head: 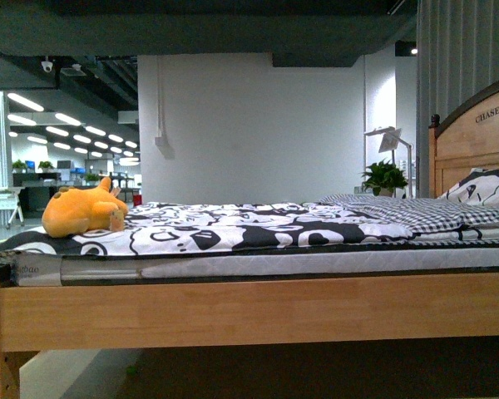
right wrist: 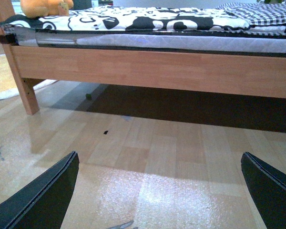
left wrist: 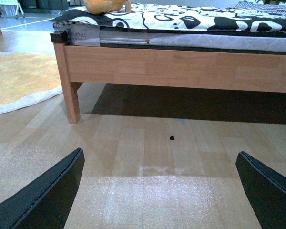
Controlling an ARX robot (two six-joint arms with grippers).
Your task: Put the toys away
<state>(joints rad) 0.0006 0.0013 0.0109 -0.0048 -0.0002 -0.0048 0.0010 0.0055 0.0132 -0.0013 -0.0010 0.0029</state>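
An orange-yellow plush toy (head: 81,212) is shown at the left of the front view, a little above mid-height. It lies on a black-and-white patterned bedspread (head: 233,229), close to the end of the bed farthest from the headboard. A small, paler tan item is beside it, toward the middle of the frame. The bedspread is laid over a white mattress (head: 274,264), which is carried by a pale wooden bed frame (head: 258,312) running across the lower half of the picture. At the right, a checked blanket (head: 399,212), a patterned pillow (head: 491,187) and a wooden headboard (head: 474,141) are seen, with a potted plant (head: 384,176) behind them.

Neither arm is shown in the front view. In the left wrist view, the left gripper (left wrist: 159,152) is held low over a wooden floor (left wrist: 133,157), its dark fingers (left wrist: 47,195) spread wide apart with nothing between them. A yellow-orange rug (left wrist: 19,78) is seen on the floor beside the bed leg. In the right wrist view, the right gripper (right wrist: 159,153) is likewise spread wide and empty, pointed at the bed's side rail.
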